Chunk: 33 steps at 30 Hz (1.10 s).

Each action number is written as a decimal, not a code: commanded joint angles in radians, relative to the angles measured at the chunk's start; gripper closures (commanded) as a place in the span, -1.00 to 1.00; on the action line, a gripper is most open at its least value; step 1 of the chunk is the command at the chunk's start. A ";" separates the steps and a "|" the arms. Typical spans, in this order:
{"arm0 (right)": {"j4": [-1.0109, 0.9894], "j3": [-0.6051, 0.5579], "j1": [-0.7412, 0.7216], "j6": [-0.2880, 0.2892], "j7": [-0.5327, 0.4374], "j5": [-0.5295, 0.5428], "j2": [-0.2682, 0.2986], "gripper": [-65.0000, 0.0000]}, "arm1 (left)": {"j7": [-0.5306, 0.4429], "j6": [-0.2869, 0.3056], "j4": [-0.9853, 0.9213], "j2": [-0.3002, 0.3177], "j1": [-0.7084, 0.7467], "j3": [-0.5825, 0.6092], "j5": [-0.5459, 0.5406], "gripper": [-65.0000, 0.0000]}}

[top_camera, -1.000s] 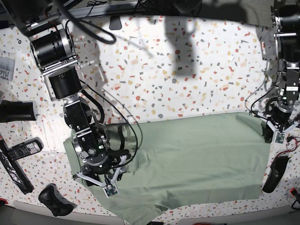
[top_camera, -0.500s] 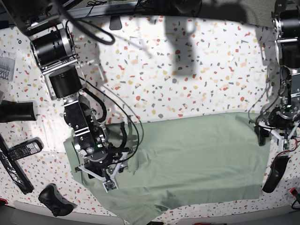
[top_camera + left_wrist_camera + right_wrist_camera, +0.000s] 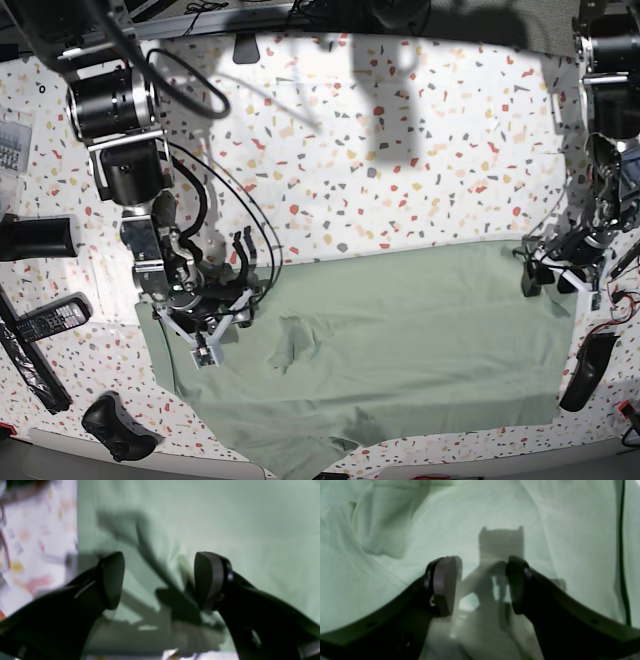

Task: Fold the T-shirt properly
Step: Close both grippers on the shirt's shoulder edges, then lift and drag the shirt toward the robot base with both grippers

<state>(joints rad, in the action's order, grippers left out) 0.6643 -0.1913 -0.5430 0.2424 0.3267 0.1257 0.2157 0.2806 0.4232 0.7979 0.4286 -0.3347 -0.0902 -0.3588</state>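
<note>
The pale sage-green T-shirt (image 3: 420,340) lies spread across the near half of the speckled table (image 3: 400,170), with a small raised pucker (image 3: 290,345) left of its middle. My right gripper (image 3: 248,268) hovers at the shirt's upper left corner. In the right wrist view it (image 3: 481,585) stands open over creased cloth (image 3: 395,530), nothing between its fingers. My left gripper (image 3: 545,278) is at the shirt's upper right edge. The left wrist view, which is blurred, shows it (image 3: 160,580) wide open just above the shirt's border (image 3: 82,530), gripping nothing.
Remote controls (image 3: 45,322), a black cylinder (image 3: 35,238) and a black game controller (image 3: 115,425) lie along the left edge. A long black object (image 3: 587,370) rests just right of the shirt. Cables (image 3: 215,200) loop by the right arm.
My left gripper has opened, let go of the shirt's right edge and shifted a little left. The right gripper drew back toward the upper left, leaving a small pucker in the cloth.
</note>
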 commanded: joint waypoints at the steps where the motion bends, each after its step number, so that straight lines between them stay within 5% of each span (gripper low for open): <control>1: 0.006 0.020 -0.024 0.002 0.019 -0.008 0.011 0.02 | 0.014 0.007 0.017 0.009 -0.022 -0.004 -0.010 -0.23; 8: 0.008 0.055 -0.008 0.069 0.060 -0.009 0.010 0.02 | 0.104 -0.151 0.017 -0.001 -0.011 -0.004 0.032 -0.23; 23: 0.322 0.054 0.328 0.092 0.115 0.043 0.011 0.02 | 0.134 -0.147 0.325 0.004 0.276 -0.004 0.041 -0.23; 33: 0.456 0.055 0.414 0.092 0.181 0.085 0.011 0.02 | 0.195 -0.148 0.342 0.004 0.283 -0.004 0.044 -0.23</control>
<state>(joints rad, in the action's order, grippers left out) 1.1213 -0.1349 -0.1371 0.3218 0.4351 0.2016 0.2245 0.4259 0.2691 1.1370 0.4248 -0.0502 -0.0937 -0.3172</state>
